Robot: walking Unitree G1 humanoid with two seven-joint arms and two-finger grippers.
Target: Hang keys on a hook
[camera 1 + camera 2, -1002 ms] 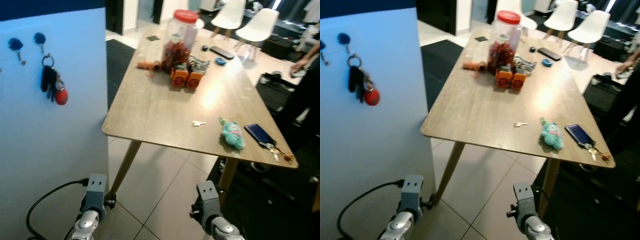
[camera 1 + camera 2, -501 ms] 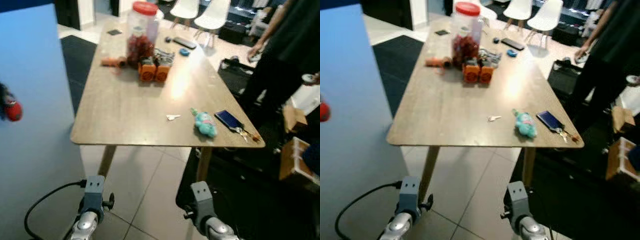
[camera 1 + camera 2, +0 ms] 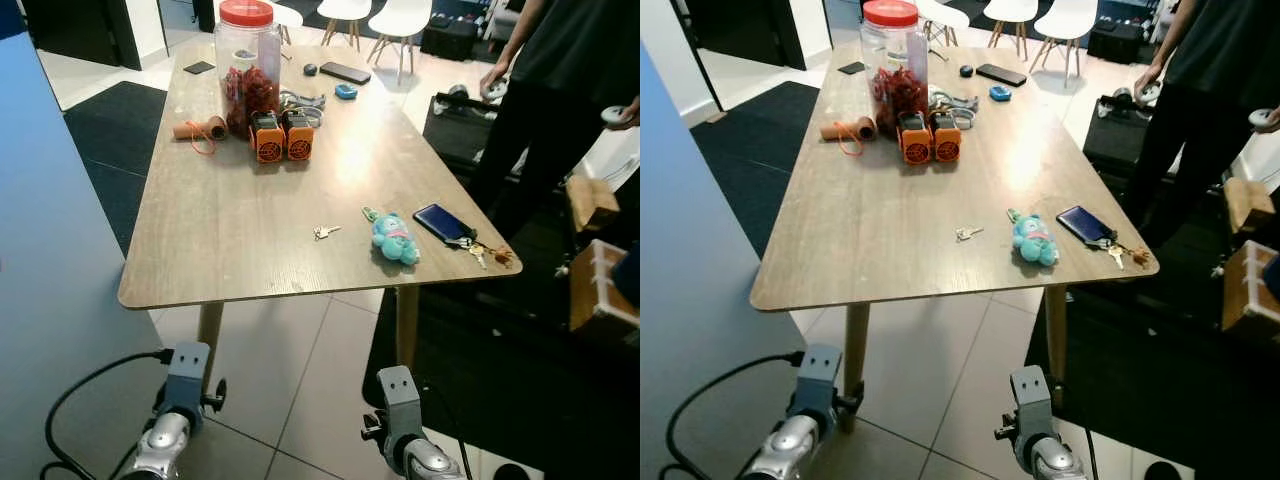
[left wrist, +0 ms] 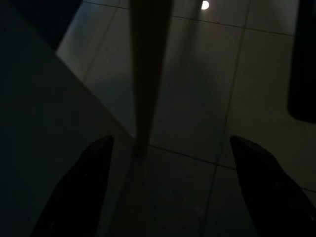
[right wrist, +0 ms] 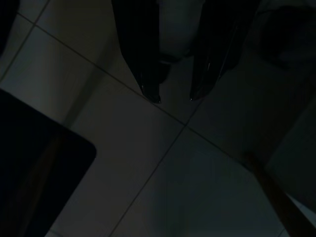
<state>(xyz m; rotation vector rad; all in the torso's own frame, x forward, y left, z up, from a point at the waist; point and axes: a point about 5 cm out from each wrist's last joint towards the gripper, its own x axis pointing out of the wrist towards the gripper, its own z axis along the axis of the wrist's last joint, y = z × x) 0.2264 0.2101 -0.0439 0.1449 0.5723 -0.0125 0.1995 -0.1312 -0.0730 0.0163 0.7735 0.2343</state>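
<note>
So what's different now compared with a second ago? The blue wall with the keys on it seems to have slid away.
The camera turned right; the things did not move. The hooks and hanging keys have left the picture, and the table now sits central, with a person in dark clothes beside it. The small key, teal toy and phone lie as before. Both arms still hang low; left gripper open, right gripper slightly parted, both empty.

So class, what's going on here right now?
The robot stands before a wooden table with both arms hanging idle; nothing is held. The left gripper is open over the floor tiles, and the right gripper has a small gap. On the table lie a small key, a teal plush and a phone with keys. A person stands beside it.
</note>
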